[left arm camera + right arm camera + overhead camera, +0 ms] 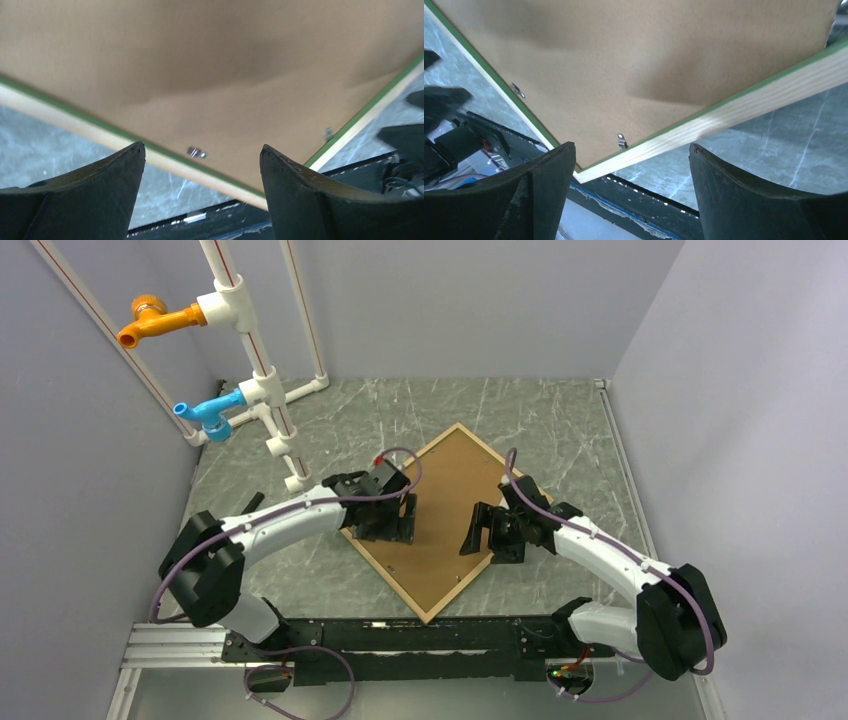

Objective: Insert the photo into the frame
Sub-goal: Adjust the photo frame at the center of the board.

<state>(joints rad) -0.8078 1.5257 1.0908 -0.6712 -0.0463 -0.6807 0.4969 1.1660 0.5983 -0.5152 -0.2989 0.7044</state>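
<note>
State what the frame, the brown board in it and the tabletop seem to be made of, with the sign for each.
Frame: pale raw-looking wood, streaky grain; inner edge painted green. Brown board: likely matte fibreboard, finely speckled, grainless. Tabletop: grey-green marble look, white veins, possibly printed laminate.

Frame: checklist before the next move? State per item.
1. Left jaws open, holding nothing: ok.
2. Right jaws open, holding nothing: ok.
3. Frame lies flat on the table, back side up: ok.
4. Backing board sits inside the frame's edges: ok.
5. Photo inside the frame: cannot tell; no photo in any view, and the board covers the opening.
6. Metal tabs turned over the board to lock it: cannot tell, too small.
</note>
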